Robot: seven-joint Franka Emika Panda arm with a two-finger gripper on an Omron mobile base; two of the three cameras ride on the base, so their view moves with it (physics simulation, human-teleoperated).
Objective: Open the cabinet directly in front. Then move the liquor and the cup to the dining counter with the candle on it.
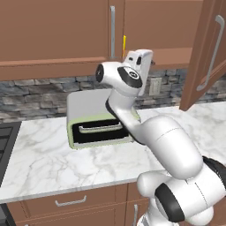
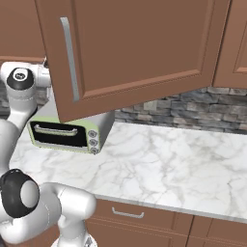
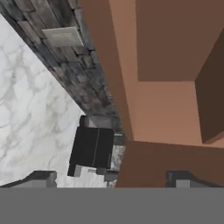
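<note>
The brown wall cabinet (image 1: 159, 31) hangs over the counter, its right door (image 1: 204, 53) swung out and its left door (image 1: 66, 31) shut. In the right base view that open door (image 2: 140, 48) hangs close, its silver handle (image 2: 70, 58) upright. A thin yellow sliver of the cup (image 1: 124, 45) peeks out beside the shut door's edge. The liquor is hidden. The dining counter and the candle are out of view. My gripper (image 1: 142, 58) is raised to the cabinet's bottom edge. In the hand view the gripper (image 3: 113, 179) is open and empty, facing the cabinet's brown panels (image 3: 166, 109).
A pale green toaster oven (image 1: 97, 126) (image 2: 65, 132) stands on the marble counter (image 1: 39, 159) against the stone backsplash (image 2: 193, 113), below my hand. A wall outlet (image 3: 63, 37) sits on the backsplash. Drawers (image 1: 70, 202) run under the counter. A stove edge (image 1: 5, 145) is at left.
</note>
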